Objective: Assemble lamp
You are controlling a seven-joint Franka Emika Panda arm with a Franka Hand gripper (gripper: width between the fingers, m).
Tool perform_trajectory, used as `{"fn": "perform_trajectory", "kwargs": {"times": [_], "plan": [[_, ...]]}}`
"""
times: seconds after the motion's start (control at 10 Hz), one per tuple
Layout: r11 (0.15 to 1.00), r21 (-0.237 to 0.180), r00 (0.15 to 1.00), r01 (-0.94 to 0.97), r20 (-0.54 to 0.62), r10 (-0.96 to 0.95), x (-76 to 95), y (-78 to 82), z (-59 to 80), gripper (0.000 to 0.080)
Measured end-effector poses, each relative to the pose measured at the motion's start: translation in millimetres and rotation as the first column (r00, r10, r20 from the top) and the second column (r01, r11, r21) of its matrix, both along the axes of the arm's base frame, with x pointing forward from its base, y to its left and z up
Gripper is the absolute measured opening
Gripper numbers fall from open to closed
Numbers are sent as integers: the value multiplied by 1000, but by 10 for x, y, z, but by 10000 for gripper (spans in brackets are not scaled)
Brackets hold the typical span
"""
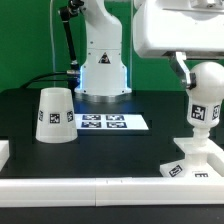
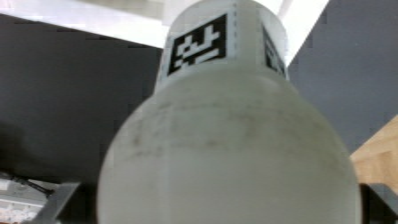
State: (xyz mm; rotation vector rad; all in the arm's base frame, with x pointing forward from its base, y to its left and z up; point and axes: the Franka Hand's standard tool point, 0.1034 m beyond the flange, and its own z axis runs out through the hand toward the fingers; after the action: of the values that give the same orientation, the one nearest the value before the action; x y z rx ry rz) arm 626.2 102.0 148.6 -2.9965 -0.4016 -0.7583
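Observation:
The white bulb (image 1: 205,108) stands upright at the exterior view's right, tag facing the camera, its lower end in or just above the raised socket of the flat square base (image 1: 183,170). My gripper (image 1: 200,72) comes down from above and is shut on the bulb's upper part. In the wrist view the bulb (image 2: 214,130) fills the frame, round head close and tagged neck farther off, with the gripper (image 2: 217,205) around it and its fingertips hidden. The cone-shaped shade (image 1: 55,115) stands wide end down on the black table at the exterior view's left, far from the gripper.
The marker board (image 1: 103,122) lies flat mid-table in front of the robot's pedestal (image 1: 103,70). A white rail (image 1: 90,186) runs along the table's front edge. A white block (image 1: 3,151) sits at the left edge.

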Motion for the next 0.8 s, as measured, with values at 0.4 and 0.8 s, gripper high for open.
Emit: {"fn": "perform_trajectory", "kwargs": {"times": [0.4,0.8], "plan": [[1000,-4,1000,-3,-11,3,-46,11,-116,576],[1000,-11,1000,0,12,0,-130,-16,-235,576]]}}
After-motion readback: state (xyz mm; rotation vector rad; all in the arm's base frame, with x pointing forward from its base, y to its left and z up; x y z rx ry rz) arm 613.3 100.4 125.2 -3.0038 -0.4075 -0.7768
